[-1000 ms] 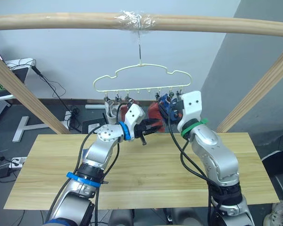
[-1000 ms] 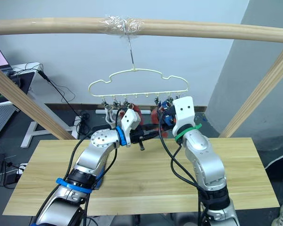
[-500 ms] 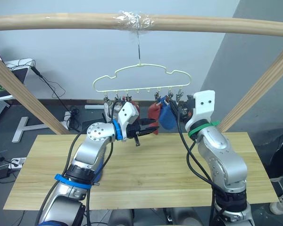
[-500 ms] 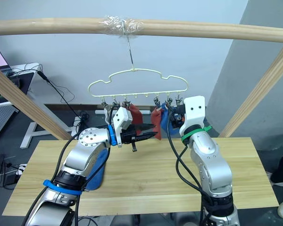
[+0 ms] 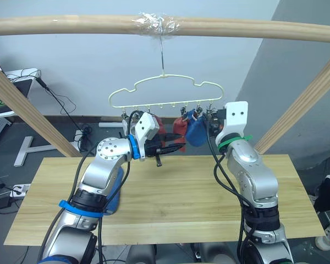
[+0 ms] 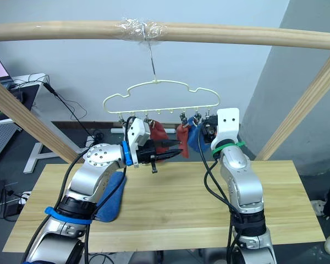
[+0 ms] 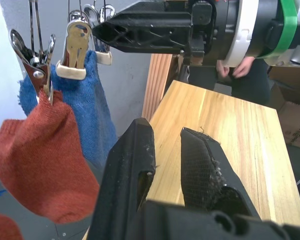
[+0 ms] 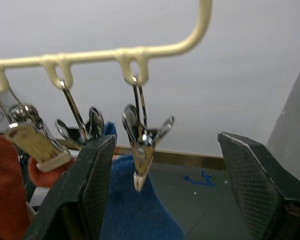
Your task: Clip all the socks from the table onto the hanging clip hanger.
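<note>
The pale-yellow clip hanger [image 5: 154, 104] hangs from the pole above the table [image 5: 181, 203]. Clipped on it are a light grey sock [image 5: 126, 127], partly behind my left wrist, two rust-red socks [image 5: 179, 127] and a blue sock [image 5: 196, 132]. Another blue sock [image 6: 111, 202] lies on the table under my left arm. My left gripper [image 5: 179, 146] is open and empty, just below the red socks [image 7: 40, 155]. At the hanger's right end my right gripper [image 8: 166, 142] stands partly open around a bare metal clip [image 8: 141, 150], above the blue sock [image 8: 135, 210].
A round wooden pole frame [image 5: 71, 25] spans overhead, with slanted legs at both sides of the table. A person's hand [image 7: 240, 65] shows beyond the table's right end. Cables and a desk [image 5: 22, 77] stand on the floor behind at the left.
The right gripper has moved sideways and closed a little at the hanger's right end. The left arm has risen a little.
</note>
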